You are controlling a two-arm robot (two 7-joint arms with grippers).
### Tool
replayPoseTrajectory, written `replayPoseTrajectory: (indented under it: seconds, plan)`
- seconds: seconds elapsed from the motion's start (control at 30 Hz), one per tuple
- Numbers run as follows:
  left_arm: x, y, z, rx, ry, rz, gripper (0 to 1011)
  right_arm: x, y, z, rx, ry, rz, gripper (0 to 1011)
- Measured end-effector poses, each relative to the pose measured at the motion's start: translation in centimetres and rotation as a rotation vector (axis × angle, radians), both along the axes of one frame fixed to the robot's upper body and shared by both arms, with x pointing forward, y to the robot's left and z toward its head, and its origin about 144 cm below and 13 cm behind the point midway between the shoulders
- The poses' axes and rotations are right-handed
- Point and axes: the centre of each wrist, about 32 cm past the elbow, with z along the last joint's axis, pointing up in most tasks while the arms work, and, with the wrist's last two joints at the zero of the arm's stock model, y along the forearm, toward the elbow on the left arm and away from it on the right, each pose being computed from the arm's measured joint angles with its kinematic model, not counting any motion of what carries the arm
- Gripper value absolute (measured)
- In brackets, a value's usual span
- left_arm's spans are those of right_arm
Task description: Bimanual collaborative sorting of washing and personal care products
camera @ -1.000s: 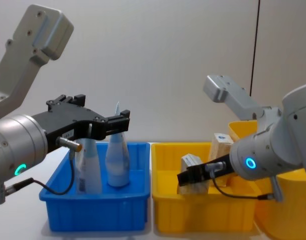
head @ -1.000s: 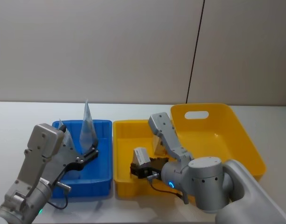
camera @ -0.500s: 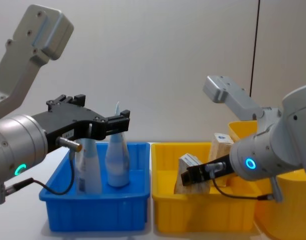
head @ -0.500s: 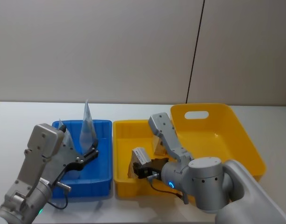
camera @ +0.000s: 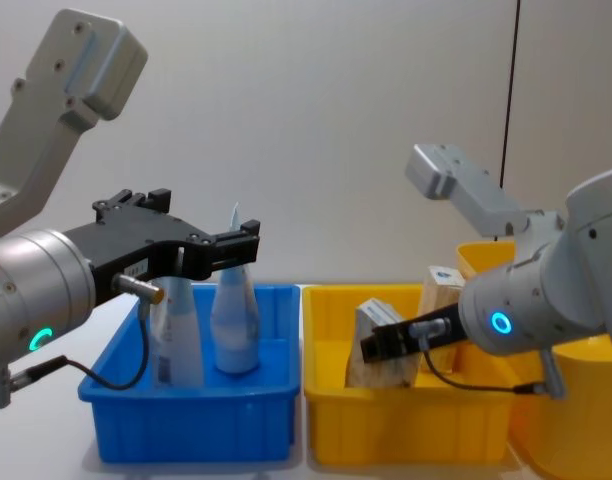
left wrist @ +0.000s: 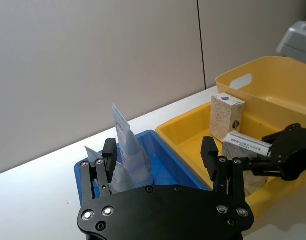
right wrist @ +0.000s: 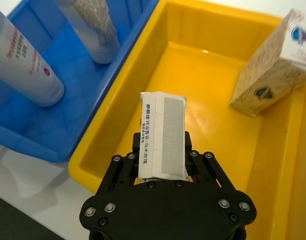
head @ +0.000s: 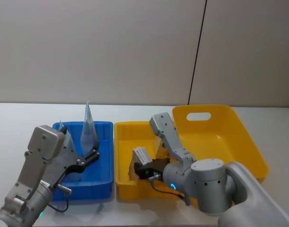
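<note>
Two pale squeeze tubes (head: 88,126) (camera: 176,335) stand upright in the blue tray (head: 103,177). One of these tubes (right wrist: 23,55) carries a red circle mark. My left gripper (left wrist: 160,155) hangs open over the tray's near side, apart from the tubes. My right gripper (right wrist: 163,165) is shut on a small beige carton (right wrist: 163,132), tilted over the near left part of the yellow tray (head: 123,142). Whether this held carton (camera: 371,345) touches the tray floor I cannot tell. A second carton (right wrist: 275,62) with a blue mark stands upright at the tray's far side.
A big yellow handled basket (head: 239,137) sits right of the yellow tray, touching it. Blue and yellow trays stand side by side on the white table (head: 21,118). A grey wall closes off the back.
My right gripper has closed on the carton in the yellow tray. The left arm and the tubes have not moved.
</note>
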Motion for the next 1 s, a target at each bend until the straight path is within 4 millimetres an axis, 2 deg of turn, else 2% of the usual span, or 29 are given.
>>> replayPoseTrajectory:
  seconds: [0.63,1.0]
  plan:
    - [0.0,0.0,0.0,0.0,0.0,0.0,1001,-0.7,-1.2,2.2,0.047,-0.217,0.016,371]
    - [0.0,0.0,0.0,0.0,0.0,0.0,1001,-0.5,-4.4,4.8,0.116,-0.348,-0.063,372]
